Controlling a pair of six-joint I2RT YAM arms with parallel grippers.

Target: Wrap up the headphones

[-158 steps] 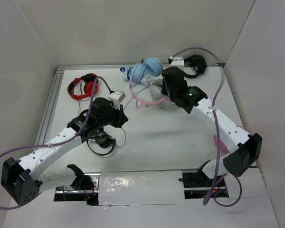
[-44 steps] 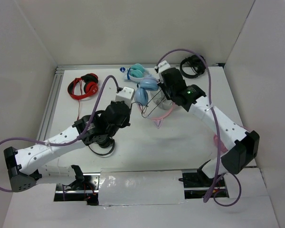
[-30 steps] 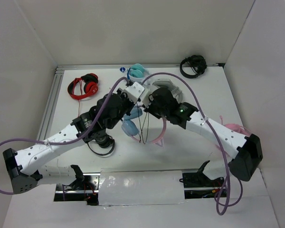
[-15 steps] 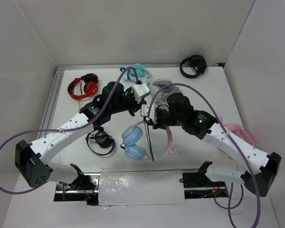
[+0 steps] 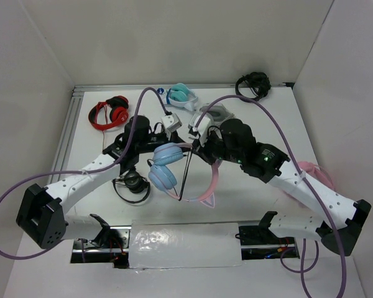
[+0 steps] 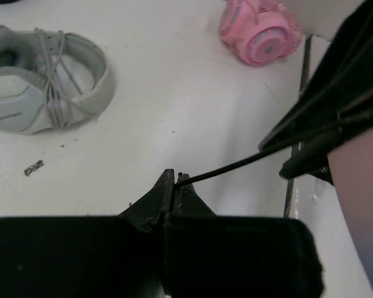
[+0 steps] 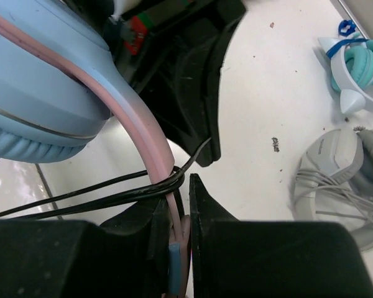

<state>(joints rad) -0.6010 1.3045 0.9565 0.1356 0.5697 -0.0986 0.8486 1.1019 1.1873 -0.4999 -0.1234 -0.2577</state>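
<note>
1. Top external view: the cat-ear headphones (image 5: pixel 168 155) are held above mid-table between both arms. The blue ear cups (image 5: pixel 163 177) sit leftward and the pink headband (image 5: pixel 213 179) rightward, with the black cable (image 5: pixel 184 175) a straight line between them. Red headphones (image 5: pixel 109 113), teal-and-white headphones (image 5: pixel 181 94), grey headphones (image 5: pixel 216 113) and black headphones (image 5: pixel 253 84) lie along the far side. The wrists hide both pincers here.
2. Left wrist view alone shows the left gripper (image 6: pixel 176 181) clenched on the cable, which runs off to the right arm (image 6: pixel 336 93). All-pink headphones (image 6: pixel 261 30) lie beyond.
3. Right wrist view alone shows the right gripper (image 7: pixel 181 192) grasping the headband. Cable loops cross the band just above the fingers, and an ear cup blocks the upper left.
</note>
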